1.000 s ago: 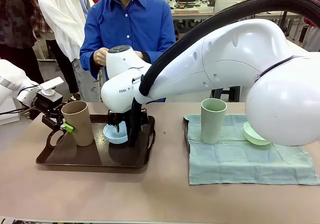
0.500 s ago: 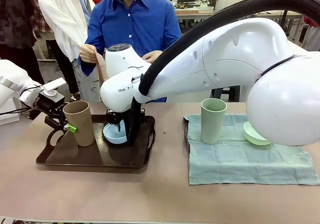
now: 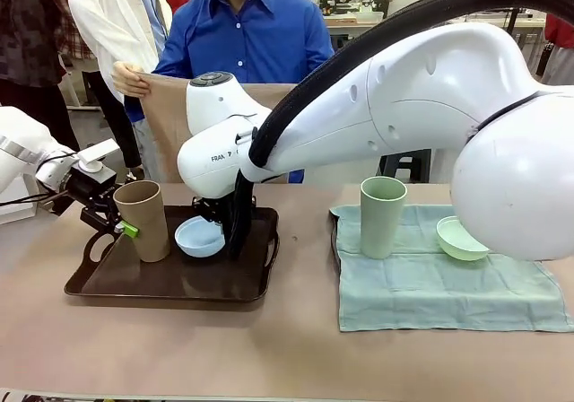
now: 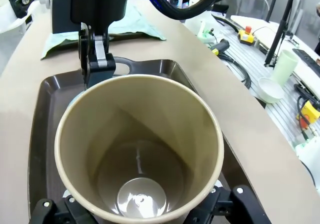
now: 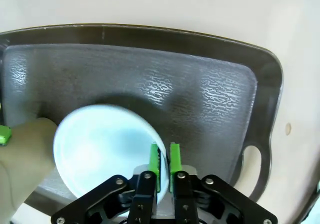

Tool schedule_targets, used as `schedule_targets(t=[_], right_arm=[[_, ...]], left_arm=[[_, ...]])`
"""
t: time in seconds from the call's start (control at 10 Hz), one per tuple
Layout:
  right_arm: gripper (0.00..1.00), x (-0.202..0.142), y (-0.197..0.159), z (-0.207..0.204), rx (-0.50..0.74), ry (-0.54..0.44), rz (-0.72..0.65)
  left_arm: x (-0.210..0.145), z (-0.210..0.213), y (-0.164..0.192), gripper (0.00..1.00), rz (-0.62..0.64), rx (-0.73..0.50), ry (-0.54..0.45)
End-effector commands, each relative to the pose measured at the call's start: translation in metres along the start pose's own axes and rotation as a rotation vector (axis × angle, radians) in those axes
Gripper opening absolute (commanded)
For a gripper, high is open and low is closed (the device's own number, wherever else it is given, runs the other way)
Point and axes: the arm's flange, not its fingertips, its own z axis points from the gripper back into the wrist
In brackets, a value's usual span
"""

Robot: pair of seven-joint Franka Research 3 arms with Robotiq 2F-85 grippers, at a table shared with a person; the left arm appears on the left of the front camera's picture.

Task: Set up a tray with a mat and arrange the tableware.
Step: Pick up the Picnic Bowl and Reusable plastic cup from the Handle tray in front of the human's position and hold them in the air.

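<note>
On the dark brown tray [image 3: 108, 284] the tan cup [image 3: 143, 220] is held on the tray's left part by my left gripper [image 3: 115, 225], shut on it; the left wrist view looks straight down into the tan cup [image 4: 140, 149]. My right gripper [image 5: 162, 168] is closing on the rim of the light blue bowl [image 5: 100, 154], and the light blue bowl [image 3: 199, 237] rests tilted on the tray [image 5: 200, 89]. The pale green cup [image 3: 383, 215] and pale green bowl [image 3: 460, 239] stand on the pale green cloth [image 3: 430, 285]. The person holds a tan mat [image 3: 170, 115] spread behind the tray.
The right arm's big white links [image 3: 404, 115] cover much of the middle and right of the front view. Bare table [image 3: 269, 348] lies in front of the tray and cloth. Other people stand behind at the far left.
The person has raised and spread a tan mat behind the tray. My right gripper is closing on the light blue bowl. The tan cup is still on the tray.
</note>
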Motion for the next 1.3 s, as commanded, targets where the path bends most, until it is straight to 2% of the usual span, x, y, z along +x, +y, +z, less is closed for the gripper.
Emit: schedule_targets(t=[0.0, 0.1, 0.2, 0.3, 0.4, 0.5, 0.6, 0.7, 1.0, 1.2], right_arm=[[0.0, -0.006, -0.009, 0.0, -0.017, -0.04, -0.002], [0.0, -0.007, -0.01, 0.001, -0.013, -0.038, -0.001], [0.0, -0.007, -0.012, 0.004, -0.011, -0.043, -0.001], [0.0, -0.008, -0.013, 0.006, -0.011, -0.047, 0.0], [0.0, -0.008, -0.015, 0.007, -0.011, -0.047, 0.002], [0.0, -0.009, -0.016, 0.01, -0.015, -0.045, -0.001], [0.0, -0.013, -0.02, 0.021, -0.033, -0.013, 0.0], [0.0, -0.024, -0.024, 0.045, -0.016, -0.014, 0.003], [0.0, -0.076, -0.03, 0.139, 0.011, -0.172, 0.003], [0.0, -0.105, -0.026, 0.183, 0.007, -0.237, 0.0]], left_arm=[[-0.001, -0.006, -0.001, 0.0, 0.03, 0.022, 0.033], [-0.001, -0.006, -0.001, 0.0, 0.033, 0.021, 0.035], [-0.001, -0.006, 0.0, 0.33, 0.035, 0.022, 0.037], [-0.001, -0.005, 0.0, 0.33, 0.035, 0.025, 0.038], [0.0, -0.004, 0.0, 0.0, 0.037, 0.031, 0.038], [0.001, -0.003, 0.0, 0.33, 0.038, 0.038, 0.054], [0.009, 0.006, -0.005, 0.0, 0.051, 0.017, 0.099], [0.025, 0.025, -0.014, 0.0, 0.037, 0.018, 0.062], [0.097, 0.092, -0.057, 0.0, -0.049, 0.082, 0.017], [0.141, 0.119, -0.079, 0.0, -0.113, 0.112, 0.002]])
